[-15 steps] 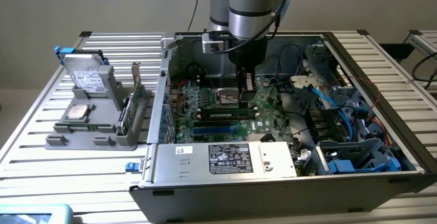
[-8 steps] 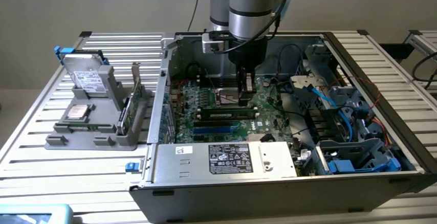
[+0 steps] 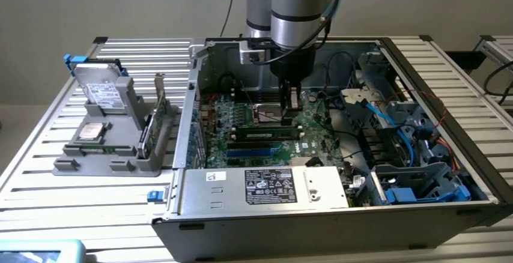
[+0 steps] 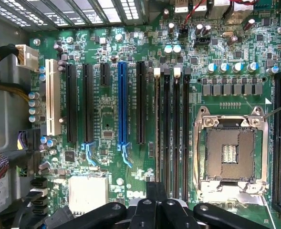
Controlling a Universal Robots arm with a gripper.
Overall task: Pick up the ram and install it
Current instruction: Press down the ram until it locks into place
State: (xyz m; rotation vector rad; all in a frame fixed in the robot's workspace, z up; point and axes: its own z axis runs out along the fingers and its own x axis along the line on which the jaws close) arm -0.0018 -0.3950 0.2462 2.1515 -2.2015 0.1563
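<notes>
Exterior view: the long thin green ram stick stands edge-up on the green motherboard at frame centre, just below the jaws, which look pressed together and empty. Seating it well probably needs straight, even downward pressure until the white end latch clasps.

A green motherboard carries black slots, one blue slot and one cream slot, inside a grey computer case on a silver slatted table.
</notes>
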